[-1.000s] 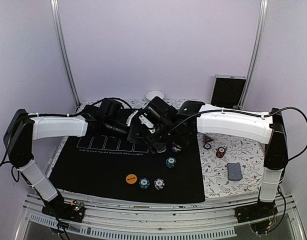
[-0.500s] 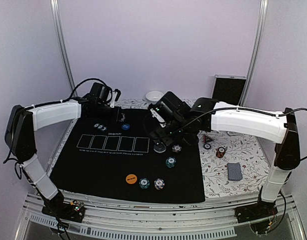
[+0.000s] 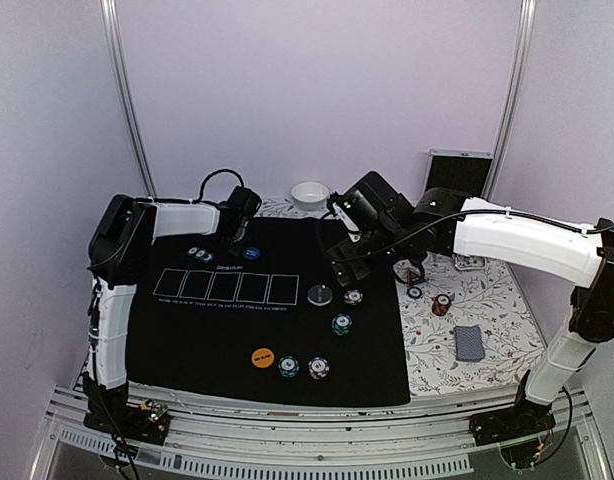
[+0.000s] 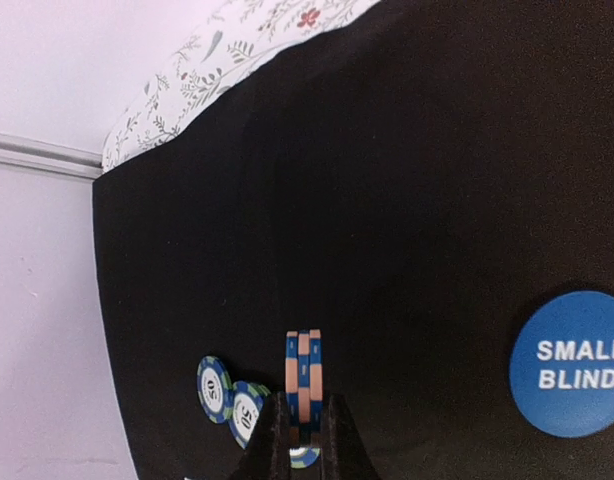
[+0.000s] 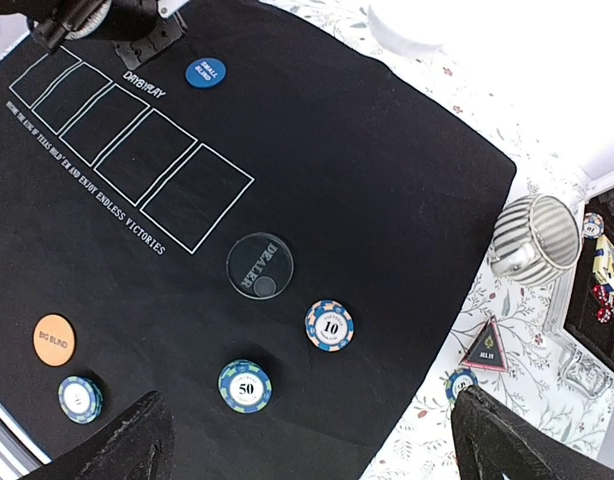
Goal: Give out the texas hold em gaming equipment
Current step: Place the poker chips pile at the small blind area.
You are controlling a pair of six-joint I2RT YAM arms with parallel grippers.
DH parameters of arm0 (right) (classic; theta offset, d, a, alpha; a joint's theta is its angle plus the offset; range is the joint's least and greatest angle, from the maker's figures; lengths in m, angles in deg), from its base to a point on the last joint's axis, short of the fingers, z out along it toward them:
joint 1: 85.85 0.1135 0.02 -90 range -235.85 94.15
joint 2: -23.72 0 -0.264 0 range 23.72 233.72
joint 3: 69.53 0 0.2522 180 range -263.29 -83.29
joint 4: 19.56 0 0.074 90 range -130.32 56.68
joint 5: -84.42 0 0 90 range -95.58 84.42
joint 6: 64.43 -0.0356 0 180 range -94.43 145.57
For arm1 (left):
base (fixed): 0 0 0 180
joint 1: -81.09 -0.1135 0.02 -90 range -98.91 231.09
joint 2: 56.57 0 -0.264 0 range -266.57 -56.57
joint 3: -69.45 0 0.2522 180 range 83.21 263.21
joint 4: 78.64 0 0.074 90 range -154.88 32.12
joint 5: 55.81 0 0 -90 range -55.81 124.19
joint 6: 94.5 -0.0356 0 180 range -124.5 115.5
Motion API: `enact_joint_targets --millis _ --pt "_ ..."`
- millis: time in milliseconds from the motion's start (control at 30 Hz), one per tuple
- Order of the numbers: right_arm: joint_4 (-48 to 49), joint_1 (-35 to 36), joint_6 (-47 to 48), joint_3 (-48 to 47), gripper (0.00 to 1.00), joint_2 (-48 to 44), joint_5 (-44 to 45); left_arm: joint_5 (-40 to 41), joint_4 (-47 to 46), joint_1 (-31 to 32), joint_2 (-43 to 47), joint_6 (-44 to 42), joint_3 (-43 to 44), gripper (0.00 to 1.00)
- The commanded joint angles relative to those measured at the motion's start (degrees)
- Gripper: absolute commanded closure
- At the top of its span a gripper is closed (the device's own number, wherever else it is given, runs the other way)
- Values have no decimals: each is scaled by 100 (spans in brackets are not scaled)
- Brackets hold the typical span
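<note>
Black mat [image 3: 187, 330] carries most of the gear. Right gripper [image 5: 302, 415] hangs over it, fingers wide apart, empty. Left gripper [image 4: 305, 415] sits at the mat's far-left part, clamped on a small chip stack [image 4: 304, 365] held on edge (rolls if dropped), between SMALL BLIND disc [image 4: 570, 365] and two 50 chips [image 4: 230, 395]. Likely step: set stack down. Tilt it flat, go low, then release.

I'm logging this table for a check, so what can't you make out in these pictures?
Held chips: left wrist view shows them edge-on in the left gripper, values unreadable.
Blue disc: cut by the right edge, left wrist view.
Black case: cut by the right edge, right wrist view.
Cards: face down, top view.
</note>
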Motion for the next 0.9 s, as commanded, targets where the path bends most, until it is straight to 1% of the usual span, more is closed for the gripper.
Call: enact_joint_targets --millis 0,267,367,467,533,733,867 --pt "-40 -14 -136 129 1 -259 126 535 58 17 -312 -496 338 100" --pt "-61 -17 -129 96 1 -234 130 362 175 162 -873 -753 329 100" --pt "-81 -14 -106 73 1 -212 135 229 266 259 -923 -741 329 93" --pt "-92 -12 -84 54 1 -199 154 23 427 316 -920 -640 328 79" --pt "-91 -13 -90 53 1 -198 162 -122 556 336 -919 -552 328 72" --pt "-122 -17 -59 62 1 -190 204 -406 797 364 -779 -370 314 67" --pt "-168 -57 -55 45 1 -227 243 -727 941 364 -452 -221 405 64"
